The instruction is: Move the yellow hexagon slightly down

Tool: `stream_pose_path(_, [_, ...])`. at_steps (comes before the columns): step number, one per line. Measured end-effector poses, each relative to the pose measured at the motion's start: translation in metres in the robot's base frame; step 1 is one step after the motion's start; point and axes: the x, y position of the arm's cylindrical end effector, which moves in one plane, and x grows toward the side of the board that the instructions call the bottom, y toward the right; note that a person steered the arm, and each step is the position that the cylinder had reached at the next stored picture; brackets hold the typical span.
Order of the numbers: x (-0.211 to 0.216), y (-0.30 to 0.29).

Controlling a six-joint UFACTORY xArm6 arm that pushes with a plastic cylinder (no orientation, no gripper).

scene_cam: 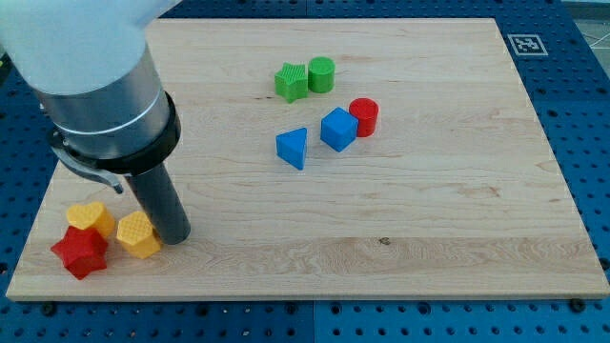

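My tip point(175, 238) touching yellow hexagon point(138, 234)

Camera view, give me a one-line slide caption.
My tip rests beside the yellow hexagon, on the view's right of it, near the yellow heart and red star on the wooden board.

Arm point(86, 67) cut off at the view's top-left, hiding the board point(429, 238) corner behind it

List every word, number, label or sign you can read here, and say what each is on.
No words or numbers can be read.
One sign only: a black-and-white square marker on the blue base, by the wooden board's top right corner; it is a pattern, not text.
The blocks, arm and blue base bear no other labels.
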Motion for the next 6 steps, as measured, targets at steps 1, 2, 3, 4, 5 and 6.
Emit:
stream_pose_path(1, [-0.003, 0.000])
stream_pose_path(2, [-0.025, 0.000])
stream_pose_path(3, [-0.029, 0.000])
stream_pose_path(4, [-0.013, -0.007])
stream_pose_path(5, [0.002, -0.014])
stream_pose_path(6, [0.006, -0.014])
